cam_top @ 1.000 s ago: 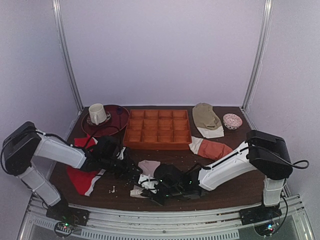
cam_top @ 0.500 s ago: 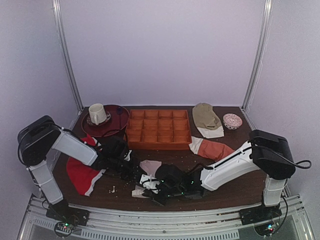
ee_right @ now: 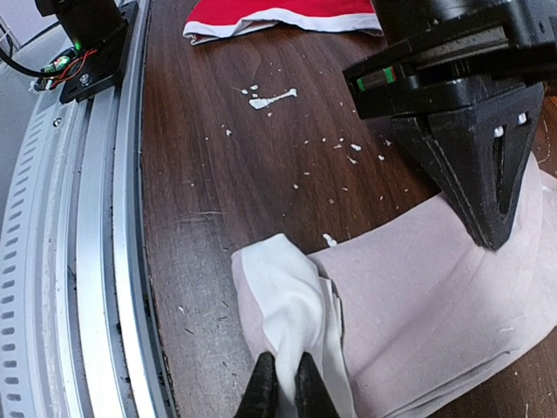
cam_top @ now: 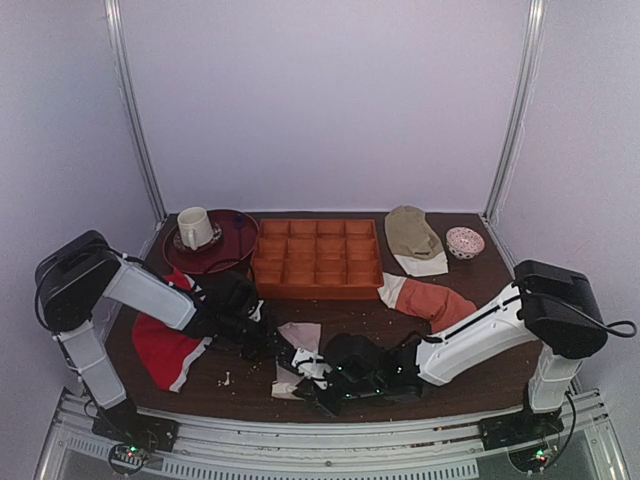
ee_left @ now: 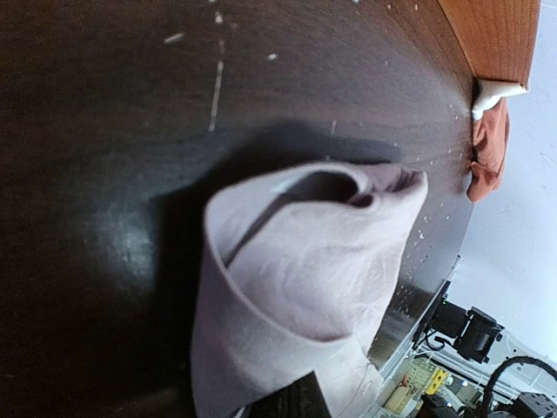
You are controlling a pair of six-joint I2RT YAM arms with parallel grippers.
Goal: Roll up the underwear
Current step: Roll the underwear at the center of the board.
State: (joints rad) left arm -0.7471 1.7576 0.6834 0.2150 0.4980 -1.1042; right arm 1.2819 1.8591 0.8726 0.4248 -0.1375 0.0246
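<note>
The underwear (cam_top: 298, 338), pinkish-beige cloth with a white waistband, lies on the dark table near the front edge between both arms. My left gripper (cam_top: 274, 345) is shut on its left part. In the left wrist view the cloth (ee_left: 305, 270) rises from the jaws and curls over on itself into a loose fold. My right gripper (ee_right: 284, 390) is shut on the white waistband (ee_right: 287, 296), which is bunched up at the front corner. The black left gripper (ee_right: 487, 174) shows in the right wrist view with its tip on the flat cloth (ee_right: 435, 296).
A red garment (cam_top: 165, 350) lies at the left, an orange-rust one (cam_top: 430, 298) at the right. A wooden compartment tray (cam_top: 316, 258) sits behind, with a cup (cam_top: 193, 227) on a dark plate (cam_top: 232, 238), a beige garment (cam_top: 412, 235) and a small bowl (cam_top: 465, 242). The metal rail (ee_right: 96, 261) is close.
My left gripper has shut on the underwear and its arm has risen and drawn inward. The right gripper has shifted slightly right, still holding the waistband.
</note>
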